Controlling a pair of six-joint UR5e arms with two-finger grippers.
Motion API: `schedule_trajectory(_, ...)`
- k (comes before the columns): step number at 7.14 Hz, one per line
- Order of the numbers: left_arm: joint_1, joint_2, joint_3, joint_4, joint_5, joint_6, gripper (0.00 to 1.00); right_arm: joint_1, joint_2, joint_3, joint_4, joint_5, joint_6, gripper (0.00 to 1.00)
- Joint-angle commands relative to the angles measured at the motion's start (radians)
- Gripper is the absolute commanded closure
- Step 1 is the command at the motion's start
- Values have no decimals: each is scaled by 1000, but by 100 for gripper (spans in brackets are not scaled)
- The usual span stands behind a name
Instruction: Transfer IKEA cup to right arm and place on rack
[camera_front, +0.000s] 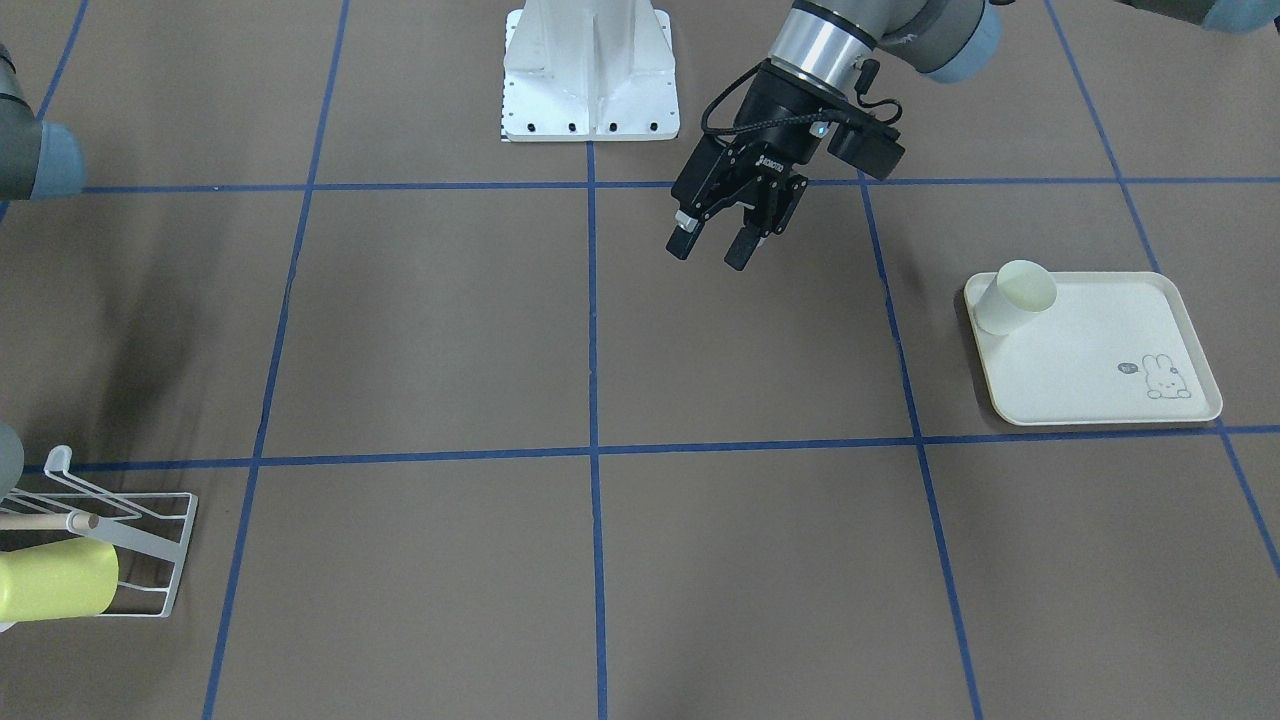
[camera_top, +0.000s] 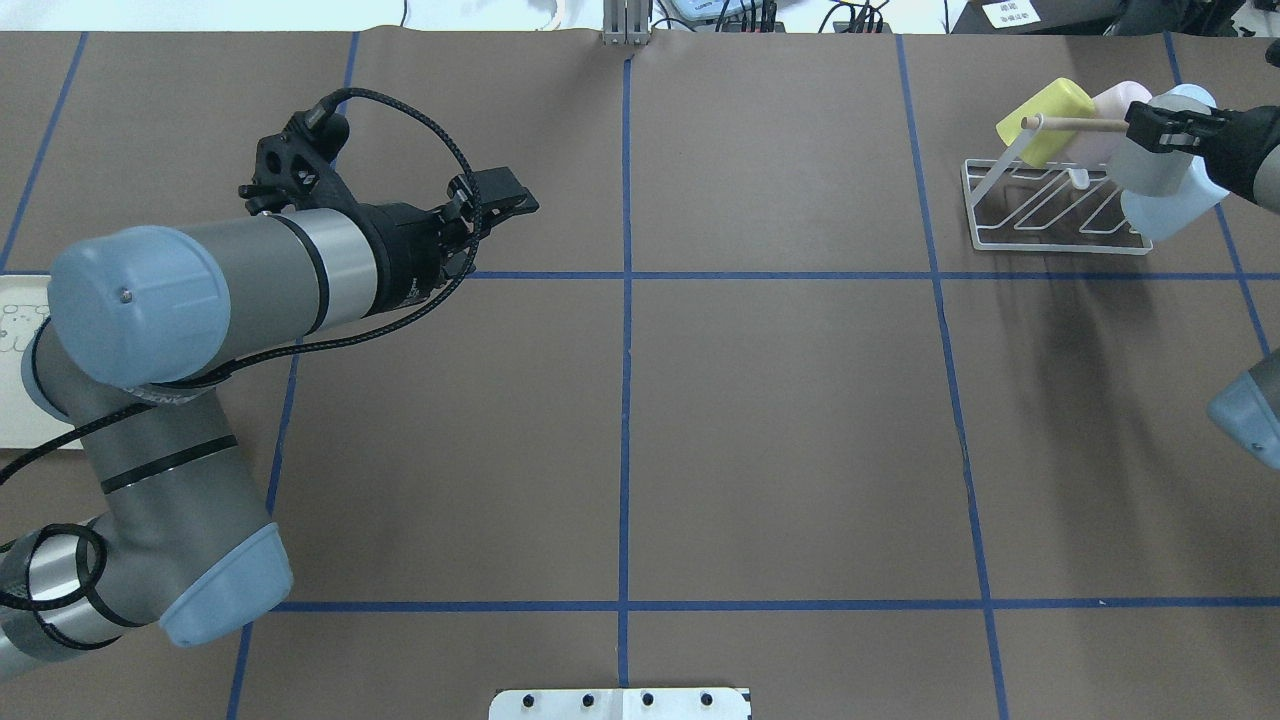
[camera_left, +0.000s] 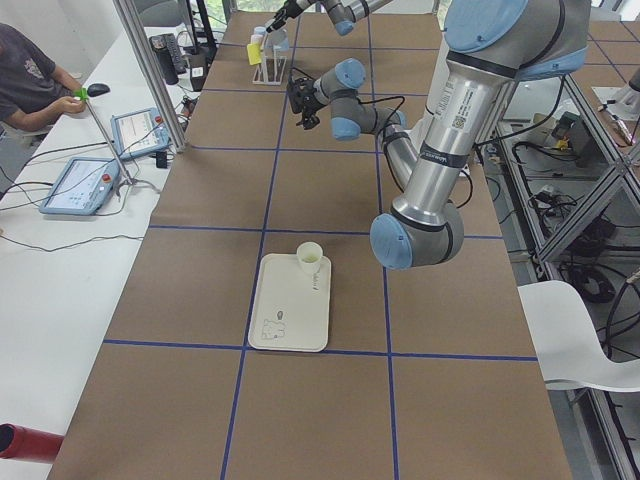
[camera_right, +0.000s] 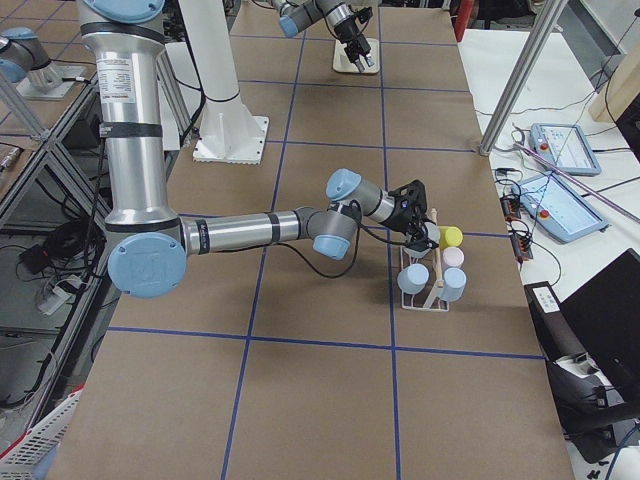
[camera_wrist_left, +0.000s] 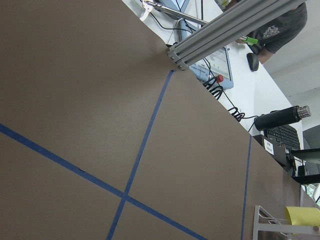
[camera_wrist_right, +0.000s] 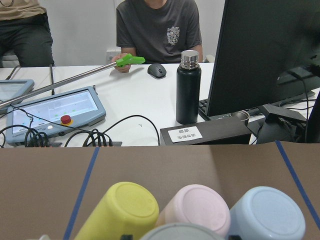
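The white wire rack (camera_top: 1040, 235) with a wooden dowel (camera_top: 1075, 124) stands at the far right. A yellow (camera_top: 1045, 108), a pink (camera_top: 1118, 98) and a light blue cup (camera_wrist_right: 267, 215) sit on it. My right gripper (camera_top: 1170, 130) is at the rack, its fingers around a grey-blue cup (camera_top: 1148, 165), whose base shows low in the right wrist view (camera_wrist_right: 180, 232). My left gripper (camera_front: 711, 252) is open and empty above the table. A pale cup (camera_front: 1015, 297) stands on the cream rabbit-print tray (camera_front: 1100, 380), well apart from that gripper.
The white robot base plate (camera_front: 590, 90) is at the robot's edge of the table. Blue tape lines cross the brown table. An operator (camera_wrist_right: 160, 30) sits beyond the far edge with a tablet (camera_wrist_right: 50, 110), a black bottle (camera_wrist_right: 188, 87) and a monitor.
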Motion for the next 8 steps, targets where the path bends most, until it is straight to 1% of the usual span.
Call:
schedule_trajectory(1, 0, 0, -1, 0, -2, 0, 0, -2, 0, -19, 2, 0, 0, 100)
schedule_trajectory(2, 0, 0, -1, 0, 0, 0, 0, -2, 0, -21, 2, 0, 0, 46)
schedule_trajectory(3, 0, 0, -1, -2, -2, 0, 0, -2, -6, -26, 17, 0, -2, 0)
schedule_trajectory(5, 0, 0, -3, -2, -2, 0, 0, -2, -6, -17, 17, 9, -44, 0)
schedule_trajectory(6, 0, 0, -10, 5, -9, 0, 0, 1, -6, -3, 17, 27, -48, 0)
schedule_trajectory(7, -14, 14, -12, 8, -30, 3, 0, 16, -10, 31, 5, 90, -46, 0)
schedule_trajectory(8, -65, 15, -21, 50, -94, 48, 0, 41, -15, 63, -1, 154, -45, 0)
